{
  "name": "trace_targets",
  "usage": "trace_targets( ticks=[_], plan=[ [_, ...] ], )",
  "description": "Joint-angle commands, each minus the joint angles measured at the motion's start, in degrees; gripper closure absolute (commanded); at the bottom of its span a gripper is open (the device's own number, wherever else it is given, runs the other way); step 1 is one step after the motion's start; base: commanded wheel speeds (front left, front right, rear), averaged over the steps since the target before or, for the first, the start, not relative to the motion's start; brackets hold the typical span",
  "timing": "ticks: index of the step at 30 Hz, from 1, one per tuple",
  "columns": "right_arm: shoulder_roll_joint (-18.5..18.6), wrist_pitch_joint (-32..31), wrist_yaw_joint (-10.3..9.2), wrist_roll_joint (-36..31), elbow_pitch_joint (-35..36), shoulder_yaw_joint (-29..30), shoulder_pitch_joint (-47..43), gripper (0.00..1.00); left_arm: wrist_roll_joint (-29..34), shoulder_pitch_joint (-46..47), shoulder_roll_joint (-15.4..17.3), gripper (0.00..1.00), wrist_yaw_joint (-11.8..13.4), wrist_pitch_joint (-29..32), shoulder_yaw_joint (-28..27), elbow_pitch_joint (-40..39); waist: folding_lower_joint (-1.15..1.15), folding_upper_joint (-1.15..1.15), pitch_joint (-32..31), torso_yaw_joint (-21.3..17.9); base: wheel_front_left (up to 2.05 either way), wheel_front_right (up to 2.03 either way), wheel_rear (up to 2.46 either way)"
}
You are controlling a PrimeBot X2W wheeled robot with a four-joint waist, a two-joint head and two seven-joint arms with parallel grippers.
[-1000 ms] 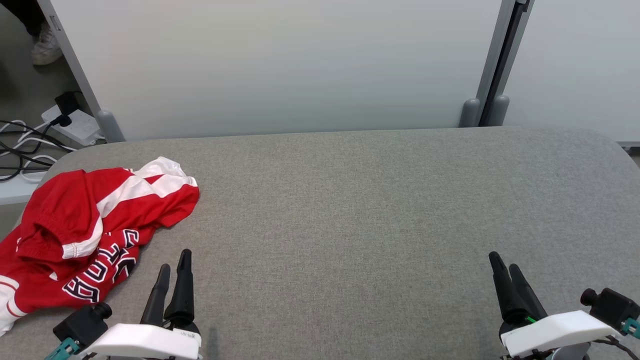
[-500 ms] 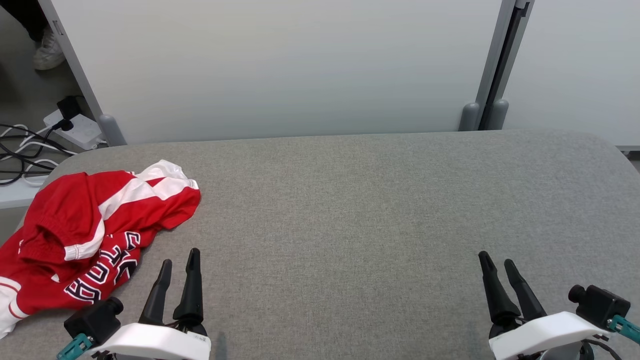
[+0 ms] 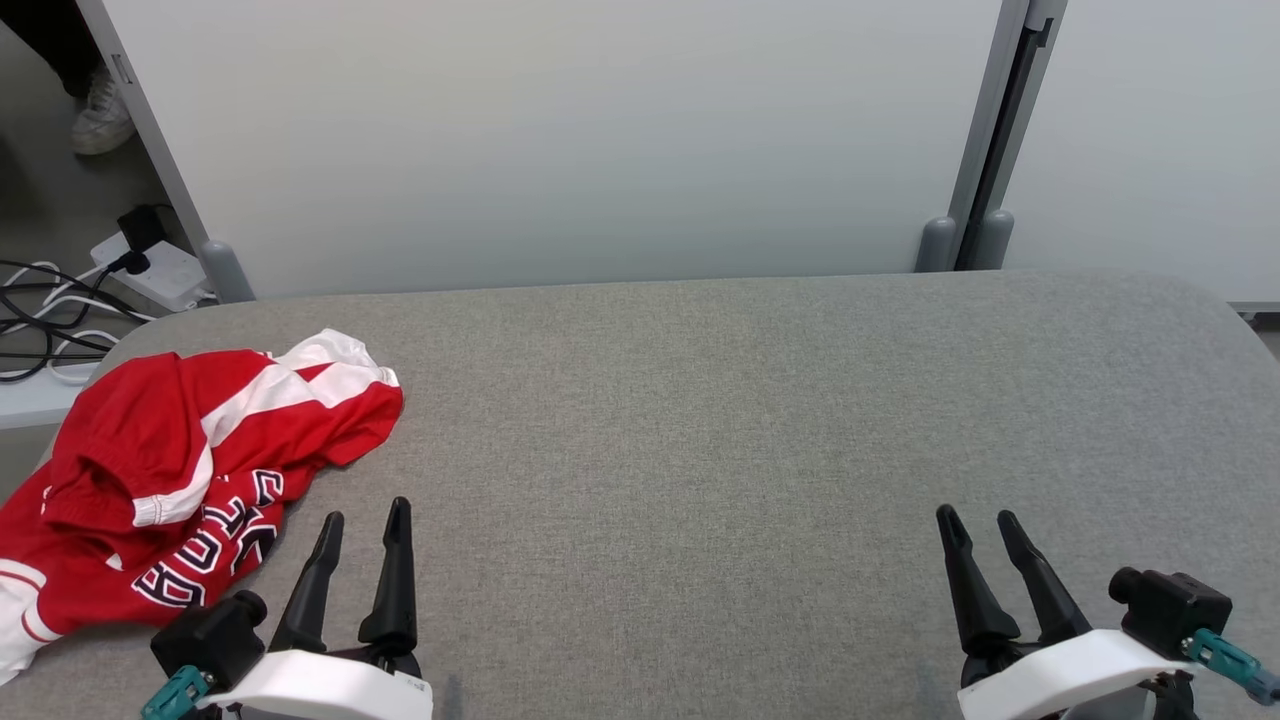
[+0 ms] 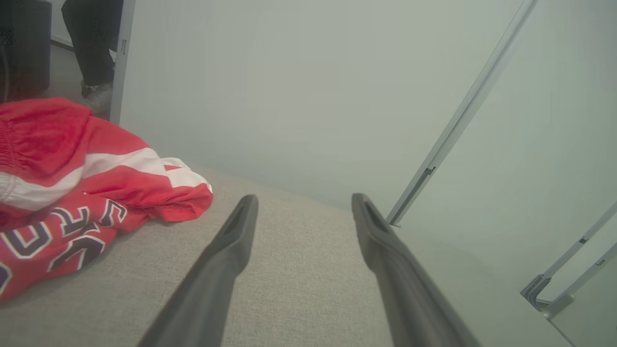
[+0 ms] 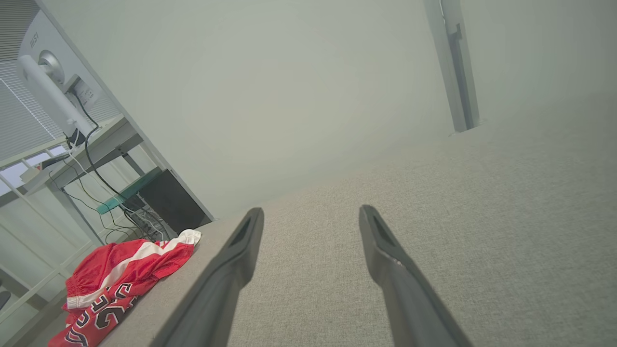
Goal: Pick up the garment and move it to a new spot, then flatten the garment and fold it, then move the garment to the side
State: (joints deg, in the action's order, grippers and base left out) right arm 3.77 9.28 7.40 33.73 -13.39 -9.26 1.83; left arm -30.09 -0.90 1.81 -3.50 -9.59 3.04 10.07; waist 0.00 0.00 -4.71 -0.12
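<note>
- The red garment, with white stripes and dark letters, lies crumpled on the left end of the grey table. Its lowest part reaches the table's left edge. I cannot tell if it is a shirt or shorts.
- The left end effector is just beside the garment, at its near right side, and does not touch it. Its two fingers stand apart with nothing between them.
- The right end effector is well apart from the garment, far to its right. Its fingers are also spread and empty.
- The long axis of the garment runs diagonally, from its near left part away toward its white-striped far right end.
- The garment lies to the left of the left end effector and a little ahead, so the fingers point past the garment's right edge and not at it.
- I judge that the picking up is not yet begun. The left arm is the nearer one; it would need to turn left and come down on a raised fold.
- A pinch may catch only one layer of the bunched cloth.
</note>
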Motion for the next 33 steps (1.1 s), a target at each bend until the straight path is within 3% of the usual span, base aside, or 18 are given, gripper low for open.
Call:
trace_targets(
  ticks=[1, 28, 33],
  plan=[
    [0.58, 1.04, 0.07, -1.85, 1.97, -1.21, 2.88, 0.0, 1.73, 2.45, 0.78, 0.0, 0.37, -0.74, -1.07, -1.33, 0.0, 0.0, -0.04, 0.0, 0.0, 0.0, 0.0],
    [0.29, 5.59, 0.09, -19.0, 3.28, -3.67, 2.52, 0.0, 16.4, 2.85, 1.06, 0.0, 0.62, -5.29, -2.49, 2.95, 0.0, 0.0, -1.83, -0.34, 0.0, 0.0, 0.0],
    [0.29, 5.72, 0.09, -19.36, 3.19, -3.69, 2.5, 0.0, 16.69, 3.17, 1.07, 0.0, 0.33, -5.41, -2.62, 3.86, 0.0, 0.0, -1.74, -0.3, 0.0, 0.0, 0.0]
  ],
)
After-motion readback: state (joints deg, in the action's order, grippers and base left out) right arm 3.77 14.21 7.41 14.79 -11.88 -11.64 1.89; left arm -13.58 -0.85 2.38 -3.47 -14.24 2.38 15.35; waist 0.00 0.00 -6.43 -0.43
